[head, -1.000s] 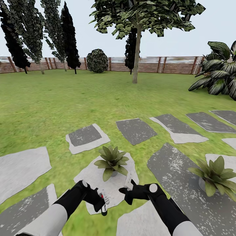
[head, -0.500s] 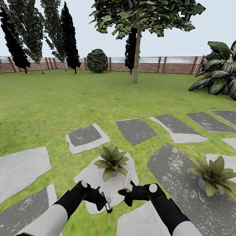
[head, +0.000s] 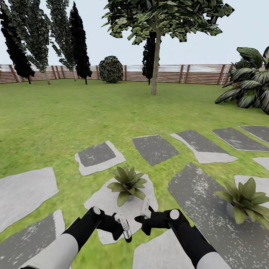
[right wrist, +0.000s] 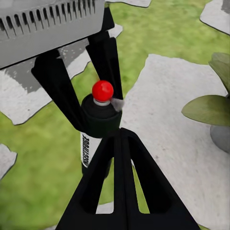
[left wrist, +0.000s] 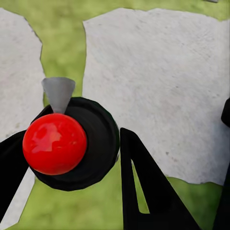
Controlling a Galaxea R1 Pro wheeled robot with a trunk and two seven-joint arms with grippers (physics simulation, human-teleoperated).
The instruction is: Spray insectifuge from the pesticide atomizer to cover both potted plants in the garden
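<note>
Landmark is the pale stepping stone [head: 112,203] in the lawn [head: 67,123] right in front of me; everything below is placed off it. Near potted plant [head: 127,184] sits on that stone's far half, leaves spread wide. Second potted plant [head: 243,201] is well off to the stone's right, on a large dark grey slab.

Both arms hang over the stone's near edge. Left tool [head: 120,226] is clamped on the spray bottle [head: 123,226]; from the right wrist I see its black fingers [right wrist: 108,57] either side of the bottle [right wrist: 98,127], red cap ball up, label down the side. Long axis roughly upright, tilted a bit. The grey nozzle [left wrist: 58,93] sticks out from under the red ball, over the stone.

Right tool [head: 145,210] is just beside the bottle, toward the near plant's side, apart from it. Can't tell how wide it is, the two fingers overlap in its own wrist view.

Key relation: near plant lies straight beyond the bottle across the stone, so the left arm is the one to aim. My guess is the nozzle wants turning onto the leaves.
</note>
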